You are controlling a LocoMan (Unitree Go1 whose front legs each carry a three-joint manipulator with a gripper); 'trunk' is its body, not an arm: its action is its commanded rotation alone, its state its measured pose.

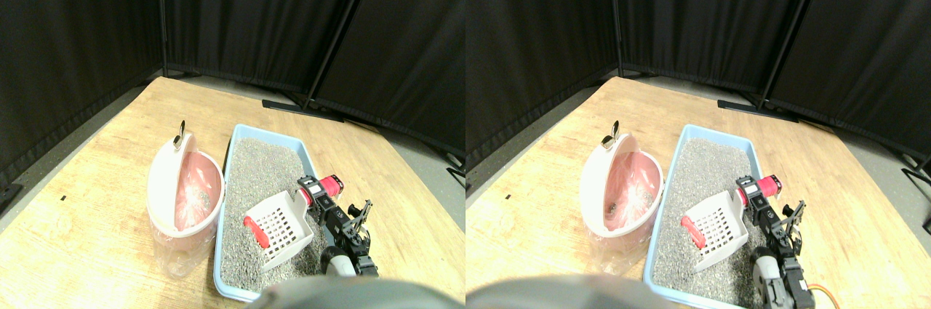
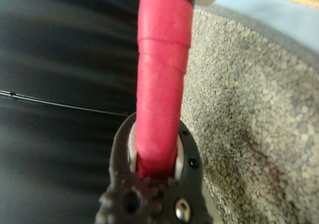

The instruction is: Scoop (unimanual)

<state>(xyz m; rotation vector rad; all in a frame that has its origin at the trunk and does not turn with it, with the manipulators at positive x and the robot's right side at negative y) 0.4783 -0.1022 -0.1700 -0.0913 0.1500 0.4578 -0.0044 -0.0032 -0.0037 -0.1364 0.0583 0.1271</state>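
One scoop (image 1: pixel 280 227), white and slotted, is seen in the lower middle of the stereo pair view, resting on the grey litter (image 1: pixel 265 178) inside the light blue tray (image 1: pixel 234 142), with a red marking at its far end. The scoop's red-wrapped handle (image 2: pixel 162 84) is clamped between the jaws of the right pincer (image 2: pixel 155 171), as the wrist view plainly shows, so the scoop sits directly ahead of the pincer, reaching down and left from it. The scooping step is judged to be in hand, with the load apparently gathered. A lift clear of the litter is called for next, kept level so nothing spills, then a carry leftward to the pink-lined bin (image 1: pixel 185 193), which stands just beside the tray on the wooden table (image 1: pixel 87 200)
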